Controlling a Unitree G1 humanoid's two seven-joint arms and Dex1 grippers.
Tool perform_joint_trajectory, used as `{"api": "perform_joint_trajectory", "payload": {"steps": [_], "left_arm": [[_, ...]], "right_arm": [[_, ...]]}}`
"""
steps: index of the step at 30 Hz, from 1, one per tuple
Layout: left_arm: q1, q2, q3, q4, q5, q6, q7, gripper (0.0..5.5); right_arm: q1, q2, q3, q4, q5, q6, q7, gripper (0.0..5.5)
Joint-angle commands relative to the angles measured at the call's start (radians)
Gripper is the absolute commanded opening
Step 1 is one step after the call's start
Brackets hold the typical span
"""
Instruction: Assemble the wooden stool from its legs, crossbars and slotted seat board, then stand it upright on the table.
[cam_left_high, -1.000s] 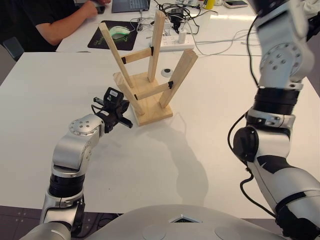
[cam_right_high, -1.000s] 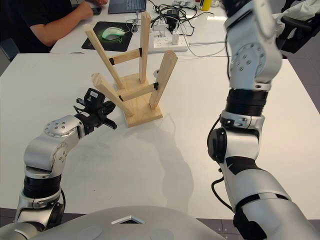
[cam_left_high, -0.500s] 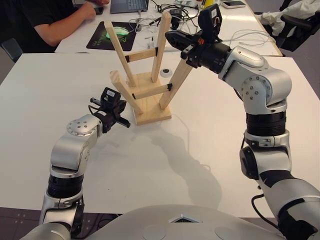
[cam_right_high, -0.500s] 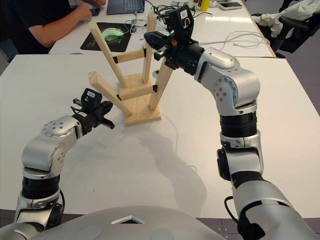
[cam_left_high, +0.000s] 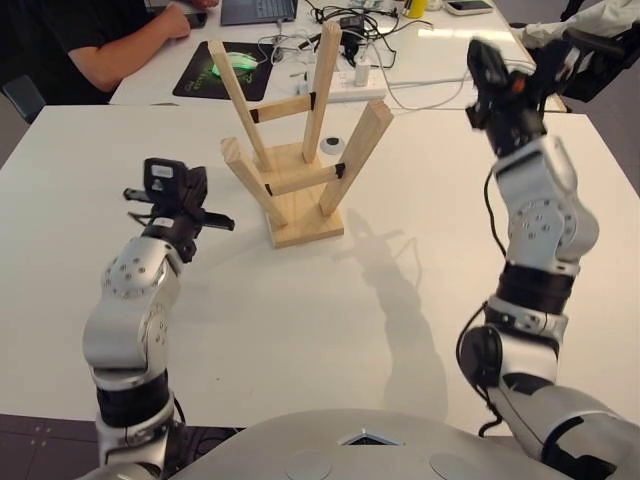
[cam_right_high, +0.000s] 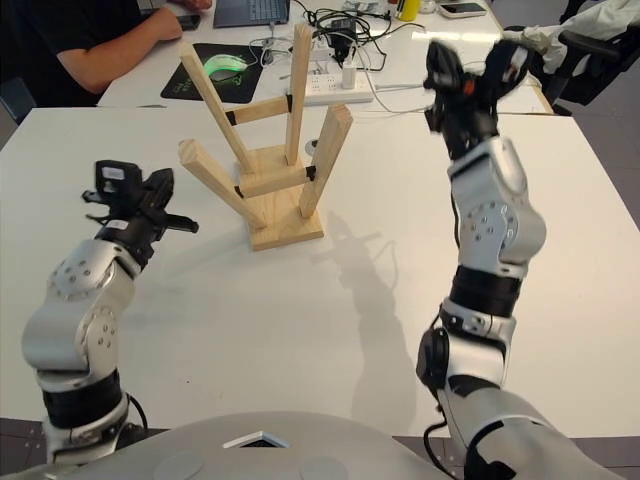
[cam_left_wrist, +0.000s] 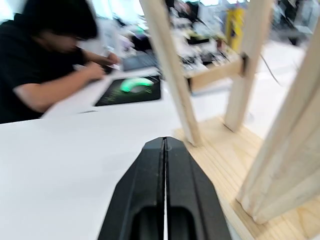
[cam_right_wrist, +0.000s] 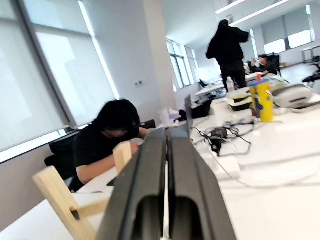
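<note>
Right gripper (cam_right_wrist: 167, 132) is clear of the pale wooden stool (cam_left_high: 300, 150) and has come down far right. Left gripper (cam_left_wrist: 164, 145) backed off left. Both pinched closed, empty. Stool's legs up; flip pending.

Left arm: your elbow is bent, forearm angled up, left hand (cam_left_wrist: 164, 146) above the counter's left side, fingers pressed flat together | Right arm: your forearm stands upright, right hand (cam_right_wrist: 167, 136) high over the counter's far right edge, fingers closed together.
</note>
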Motion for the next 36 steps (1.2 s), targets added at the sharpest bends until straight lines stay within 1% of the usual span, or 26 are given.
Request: {"api": "perform_joint_trajectory", "payload": {"steps": [1,4,7,9,13,15,16,17,18,19,20,22,25,28,30,32,34,36], "left_arm": [[0.073,-0.040,-0.011,-0.099,0.040,-0.057,0.058,0.00],[0.065,-0.048,0.012,-0.127,0.085,-0.097,0.107,0.00],[0.046,-0.046,0.012,-0.144,0.123,-0.123,0.139,0.00],[0.046,-0.053,-0.006,-0.150,0.149,-0.128,0.160,0.00],[0.030,-0.064,-0.058,-0.132,0.158,-0.119,0.156,0.00],[-0.015,-0.050,-0.154,-0.082,0.127,-0.034,0.098,0.00],[-0.047,-0.060,-0.205,-0.061,0.113,-0.003,0.077,0.00],[-0.082,-0.053,-0.281,-0.038,0.097,0.064,0.041,0.00],[-0.097,-0.071,-0.332,-0.027,0.082,0.097,0.028,0.00],[-0.108,-0.081,-0.359,-0.027,0.086,0.114,0.033,0.00],[-0.107,-0.064,-0.381,-0.027,0.094,0.152,0.026,0.00],[-0.094,-0.061,-0.359,-0.033,0.116,0.173,0.041,0.00],[-0.075,-0.042,-0.255,-0.031,0.165,0.193,0.077,0.00],[-0.080,-0.043,-0.152,-0.037,0.193,0.159,0.115,0.00],[-0.098,-0.043,-0.094,-0.050,0.207,0.126,0.137,0.00],[-0.105,-0.042,-0.067,-0.057,0.215,0.095,0.148,0.00],[-0.101,-0.043,-0.067,-0.047,0.213,0.073,0.139,0.00],[-0.085,-0.052,-0.078,-0.028,0.201,0.054,0.123,0.00]], "right_arm": [[0.138,0.056,0.033,-0.135,-0.058,0.000,-0.115,0.02],[0.161,0.046,0.025,-0.138,-0.143,-0.052,-0.180,0.02],[0.151,0.036,0.020,-0.129,-0.177,-0.072,-0.200,0.02],[0.131,0.034,0.019,-0.125,-0.197,-0.081,-0.217,0.02],[0.091,0.071,0.068,-0.120,-0.187,-0.069,-0.212,0.02],[0.056,0.098,0.192,-0.117,-0.172,-0.047,-0.123,0.02],[0.053,0.084,0.311,-0.146,-0.138,0.030,-0.026,0.02],[0.059,0.062,0.420,-0.192,-0.108,0.094,0.058,0.02],[0.072,0.054,0.472,-0.236,-0.061,0.163,0.099,0.02],[0.085,0.051,0.493,-0.275,-0.015,0.224,0.117,0.02],[0.091,0.046,0.496,-0.295,-0.008,0.243,0.120,0.02],[0.096,0.044,0.472,-0.307,0.004,0.293,0.097,0.02],[0.111,-0.007,0.427,-0.271,-0.071,0.308,0.048,0.02],[0.123,-0.042,0.381,-0.227,-0.144,0.293,-0.009,0.02],[0.130,-0.066,0.326,-0.191,-0.198,0.269,-0.063,0.02],[0.132,-0.072,0.284,-0.171,-0.225,0.237,-0.083,0.02],[0.140,-0.061,0.261,-0.185,-0.218,0.196,-0.064,0.02],[0.147,-0.036,0.238,-0.272,-0.209,0.061,-0.035,0.02]]}}
